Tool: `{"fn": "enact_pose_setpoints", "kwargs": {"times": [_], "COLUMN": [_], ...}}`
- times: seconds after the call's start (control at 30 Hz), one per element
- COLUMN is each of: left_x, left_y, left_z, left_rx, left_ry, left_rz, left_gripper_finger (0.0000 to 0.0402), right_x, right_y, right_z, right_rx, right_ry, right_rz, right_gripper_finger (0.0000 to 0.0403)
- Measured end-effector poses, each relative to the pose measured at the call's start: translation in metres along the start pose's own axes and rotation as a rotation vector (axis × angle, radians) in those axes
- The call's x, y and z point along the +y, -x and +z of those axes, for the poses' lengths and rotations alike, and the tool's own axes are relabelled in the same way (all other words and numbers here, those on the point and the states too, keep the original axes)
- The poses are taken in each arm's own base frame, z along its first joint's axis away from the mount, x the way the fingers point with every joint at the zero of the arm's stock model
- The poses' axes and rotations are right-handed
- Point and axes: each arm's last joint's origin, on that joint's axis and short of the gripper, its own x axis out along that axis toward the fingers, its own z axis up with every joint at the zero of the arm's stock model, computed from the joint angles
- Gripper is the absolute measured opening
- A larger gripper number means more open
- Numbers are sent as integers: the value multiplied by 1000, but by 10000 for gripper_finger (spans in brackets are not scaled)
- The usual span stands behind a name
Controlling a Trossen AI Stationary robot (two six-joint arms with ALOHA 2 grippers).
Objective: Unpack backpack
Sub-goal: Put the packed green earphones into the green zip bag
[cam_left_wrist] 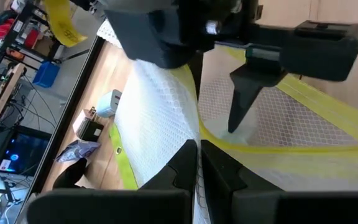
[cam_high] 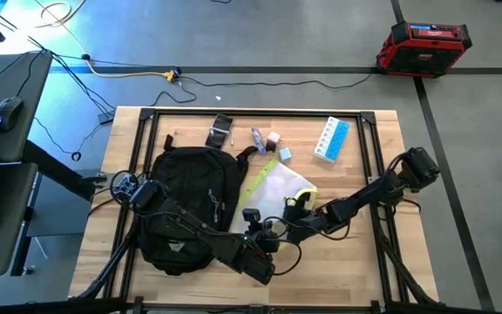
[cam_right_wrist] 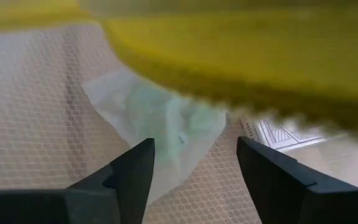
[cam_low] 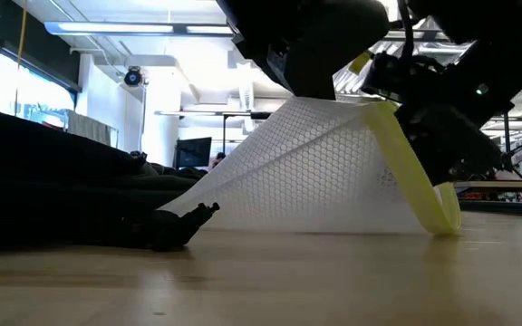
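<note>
The backpack (cam_high: 190,205) lay on the left half of the wooden table (cam_high: 356,262). My left gripper (cam_left_wrist: 197,163) pinched the mesh pouch (cam_high: 273,187) beside it, fingers closed on the fabric. My right gripper (cam_right_wrist: 194,171) stood spread apart at the pouch's yellow-trimmed mouth, holding nothing. A red case (cam_high: 423,48) sat on the floor beyond.

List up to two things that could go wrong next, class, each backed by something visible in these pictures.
1. The left gripper is shut on the mesh pouch, lifting one edge like a tent; a pull from either arm could tear it or slip it free.
2. The right gripper stands open inside the pouch near a pale soft item; closing could pinch the mesh instead.
</note>
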Motion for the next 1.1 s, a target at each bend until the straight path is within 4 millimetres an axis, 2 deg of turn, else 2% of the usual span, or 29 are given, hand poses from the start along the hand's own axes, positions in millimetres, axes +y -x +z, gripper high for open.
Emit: {"fn": "enact_pose_setpoints", "kwargs": {"times": [0.2,0.43,0.57,0.7,0.77,1.1], "left_x": [0,0,0,1,0,0], "left_y": [0,0,-1,-1,-1,0], "left_z": [0,0,0,0,0,-1], "left_rx": [2,4,5,6,6,9], "left_ry": [0,-1,-2,-3,-4,-8], "left_rz": [-4,-7,-6,-2,-4,-11], "left_gripper_finger": [0,0,0,0,0,0], "right_x": [-9,-31,-37,-37,-36,-7], "right_y": [-8,-25,-26,-21,-19,-7], "right_z": [9,12,6,-2,-3,-3], "right_rx": [-20,49,97,69,53,44], "right_ry": [7,-107,-123,-182,-183,71], "right_rz": [41,76,-22,-231,-269,-27], "right_gripper_finger": [183,177,177,177,177,177]}}
